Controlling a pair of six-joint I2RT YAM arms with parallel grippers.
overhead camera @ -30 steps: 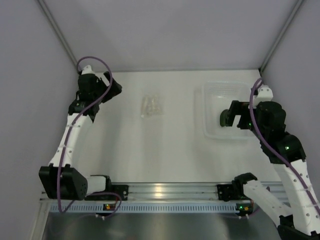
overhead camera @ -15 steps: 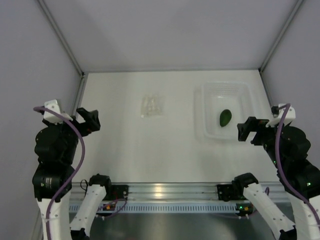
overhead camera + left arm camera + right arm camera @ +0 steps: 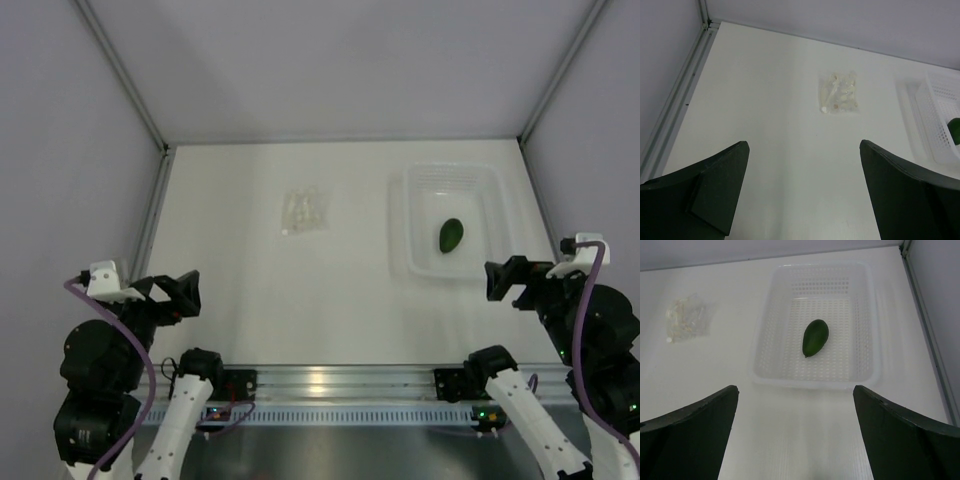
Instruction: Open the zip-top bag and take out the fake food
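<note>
The bag (image 3: 305,212) lies flat on the white worktop (image 3: 300,330), just above the middle of the top view and left of the tray (image 3: 447,170). Whether its seal is shut cannot be told. The food (image 3: 451,236) lies alone in the tray at the right of that view, well apart from the bag, pointed end toward the lower left. The 2 arms sit at the bottom corners. The left end effector (image 3: 802,145) is spread wide and holds nothing, with the bag in the distance between its fingers. The right end effector (image 3: 794,389) is also spread wide and bare, near the tray's front edge.
</note>
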